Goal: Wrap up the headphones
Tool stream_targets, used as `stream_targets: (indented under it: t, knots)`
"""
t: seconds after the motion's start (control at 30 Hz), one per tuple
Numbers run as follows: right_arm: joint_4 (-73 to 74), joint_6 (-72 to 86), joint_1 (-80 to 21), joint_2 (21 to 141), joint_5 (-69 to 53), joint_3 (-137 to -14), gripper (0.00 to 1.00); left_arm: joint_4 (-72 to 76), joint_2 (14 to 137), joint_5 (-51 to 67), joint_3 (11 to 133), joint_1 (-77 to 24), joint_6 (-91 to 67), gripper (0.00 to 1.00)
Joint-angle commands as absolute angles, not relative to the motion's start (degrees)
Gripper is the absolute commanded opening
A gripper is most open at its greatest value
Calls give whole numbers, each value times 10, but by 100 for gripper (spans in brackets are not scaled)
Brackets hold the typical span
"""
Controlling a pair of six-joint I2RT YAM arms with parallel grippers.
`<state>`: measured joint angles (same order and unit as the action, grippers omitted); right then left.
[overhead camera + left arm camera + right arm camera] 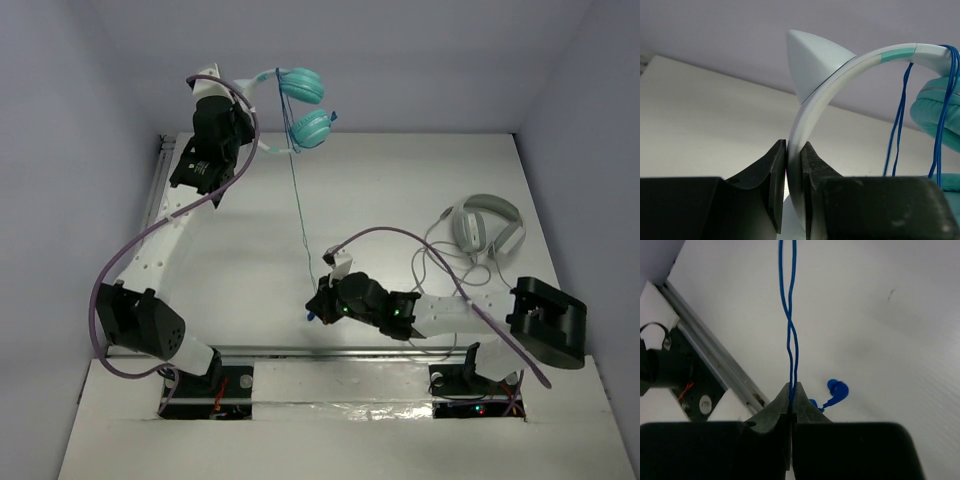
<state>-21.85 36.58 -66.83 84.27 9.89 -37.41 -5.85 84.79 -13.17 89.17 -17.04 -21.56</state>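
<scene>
Running from headphones to right claw, cord spans table.

earcups: teal, plain
headband: white to pale grey, with one short teal band near the top
pointed ear on the headband: pale grey-white
cord: bright blue, thin, two strands crossing
plug: the same bright blue
left gripper: matt black
right gripper: matt black
left arm: white links, black joints
right arm: white link, black joints, small green lights
arm cables: purple
other headphones: grey and white
its cable: light grey
table: plain white
walls: pale lilac-grey
rail: silver metal
</scene>
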Motion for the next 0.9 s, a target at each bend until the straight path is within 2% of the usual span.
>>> stream_targets:
  t: [0.0, 0.23, 0.43, 0.63, 0.87]
  knots:
    - [-70, 338, -711, 788, 168, -432, 0, 15, 852, -204, 881, -171, -190, 0]
    - [122, 309, -743, 737, 238, -535, 0, 1, 867, -220, 839, -171, -161, 0]
    - [196, 239, -748, 698, 284, -615, 0, -21, 874, -214, 778, -187, -139, 0]
    - [200, 152, -748, 695, 366, -681, 0, -56, 881, -276, 742, -261, -98, 0]
    - [200, 88, -743, 698, 381, -738, 0, -76, 895, -268, 716, -317, -90, 0]
